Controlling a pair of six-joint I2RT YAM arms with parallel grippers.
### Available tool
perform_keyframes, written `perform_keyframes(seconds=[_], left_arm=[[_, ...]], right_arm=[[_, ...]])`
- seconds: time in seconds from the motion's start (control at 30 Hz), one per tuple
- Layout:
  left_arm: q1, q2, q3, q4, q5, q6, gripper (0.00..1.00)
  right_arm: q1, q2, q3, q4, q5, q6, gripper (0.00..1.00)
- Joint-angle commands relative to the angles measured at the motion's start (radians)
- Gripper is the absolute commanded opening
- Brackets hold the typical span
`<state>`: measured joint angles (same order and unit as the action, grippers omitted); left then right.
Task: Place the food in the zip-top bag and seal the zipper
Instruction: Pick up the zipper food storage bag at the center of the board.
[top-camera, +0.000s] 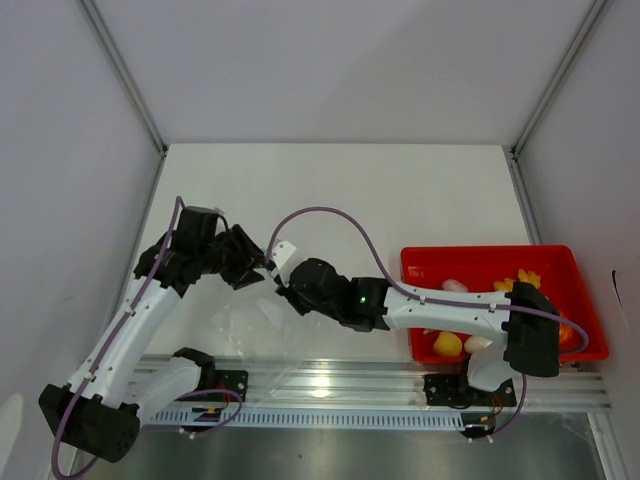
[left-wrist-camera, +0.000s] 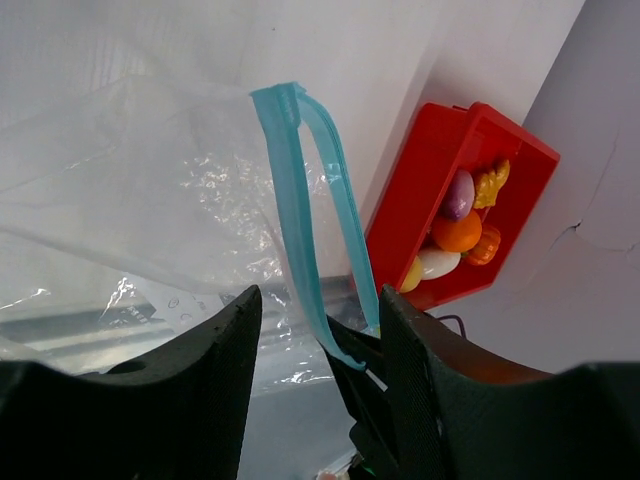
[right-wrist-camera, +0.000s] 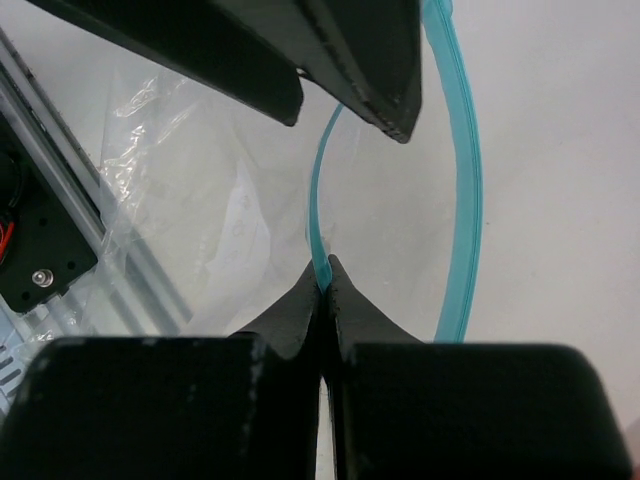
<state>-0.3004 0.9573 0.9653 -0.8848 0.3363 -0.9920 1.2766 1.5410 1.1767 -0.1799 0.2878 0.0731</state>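
The clear zip-top bag (top-camera: 255, 330) hangs floppy between both grippers over the table's near middle. Its light-blue zipper (left-wrist-camera: 290, 190) is parted into a loop, so the mouth is open. My right gripper (right-wrist-camera: 323, 262) is shut on one zipper strip (right-wrist-camera: 320, 200); the other strip (right-wrist-camera: 468, 170) curves free. My left gripper (left-wrist-camera: 318, 300) is open, with the zipper's end between its fingers. In the top view the two grippers, left (top-camera: 250, 265) and right (top-camera: 285, 285), nearly touch. The food lies in the red tray (top-camera: 420, 262): garlic bulb (left-wrist-camera: 458, 195), orange fruit (left-wrist-camera: 457, 232), pumpkin (left-wrist-camera: 484, 245), white piece (left-wrist-camera: 437, 263), yellow piece (top-camera: 447, 343).
The red tray sits at the right near edge, partly under my right arm (top-camera: 450, 310). A metal rail (top-camera: 350, 385) runs along the near edge under the bag. White walls with frame posts (top-camera: 125, 75) enclose the table.
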Motion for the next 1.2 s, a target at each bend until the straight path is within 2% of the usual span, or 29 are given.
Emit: perform_keyframes(seconds=[0.0,0.23,0.3,0.33,0.4,0.43,0.47,0.5,0.53,0.63,0.67,0.7,0.73,0.77,0.87,0.93,0.97,1.03,1.17], left_arm=[[-0.023,0.017,0.027,0.029,0.006,-0.028,0.54],[-0.072,0.04,0.001,0.035,-0.01,-0.013,0.52],[-0.08,0.035,-0.013,0.041,-0.006,-0.004,0.48],[-0.082,0.032,-0.017,0.046,-0.005,0.001,0.45],[-0.082,0.032,-0.023,0.059,0.0,0.013,0.29],[-0.082,0.031,-0.026,0.067,0.006,0.032,0.22],[-0.082,0.031,-0.028,0.084,0.01,0.042,0.11],[-0.082,0.031,-0.027,0.095,0.018,0.061,0.07],[-0.082,0.034,-0.027,0.107,0.02,0.072,0.01],[-0.082,0.061,-0.004,0.141,0.03,0.108,0.01],[-0.082,0.072,0.009,0.15,0.035,0.122,0.01],[-0.082,0.093,0.024,0.164,0.038,0.15,0.01],[-0.082,0.106,0.035,0.165,0.038,0.164,0.01],[-0.082,0.116,0.059,0.167,0.035,0.182,0.01],[-0.082,0.162,0.085,0.172,0.043,0.249,0.01],[-0.085,0.191,0.11,0.176,0.058,0.303,0.01],[-0.086,0.201,0.121,0.176,0.066,0.32,0.01],[-0.092,0.215,0.134,0.173,0.066,0.361,0.01],[-0.1,0.209,0.138,0.214,0.096,0.415,0.01]], right_arm=[[0.026,-0.012,0.052,0.036,0.045,-0.021,0.0],[0.036,-0.002,0.084,0.019,0.093,-0.012,0.0],[0.035,0.001,0.09,0.013,0.106,-0.007,0.0],[0.04,0.002,0.092,0.01,0.111,-0.006,0.0],[0.04,0.005,0.098,-0.007,0.129,0.005,0.01],[0.038,0.005,0.106,-0.016,0.135,0.016,0.04],[0.038,0.004,0.109,-0.026,0.139,0.024,0.08],[0.036,-0.002,0.11,-0.048,0.151,0.043,0.19],[0.038,-0.007,0.112,-0.061,0.154,0.051,0.25],[0.038,-0.033,0.113,-0.122,0.169,0.094,0.42],[0.04,-0.039,0.11,-0.138,0.166,0.105,0.51],[0.04,-0.056,0.109,-0.176,0.165,0.116,0.67],[0.043,-0.067,0.107,-0.2,0.178,0.131,0.74],[0.044,-0.077,0.104,-0.246,0.195,0.183,0.98],[0.044,-0.149,0.104,-0.353,0.223,0.285,0.99],[0.046,-0.237,0.089,-0.394,0.26,0.361,0.99],[0.038,-0.275,0.08,-0.435,0.337,0.46,0.99],[0.006,-0.394,0.043,-0.447,0.34,0.507,0.99],[-0.234,-0.533,0.023,-0.562,0.188,0.617,0.99]])
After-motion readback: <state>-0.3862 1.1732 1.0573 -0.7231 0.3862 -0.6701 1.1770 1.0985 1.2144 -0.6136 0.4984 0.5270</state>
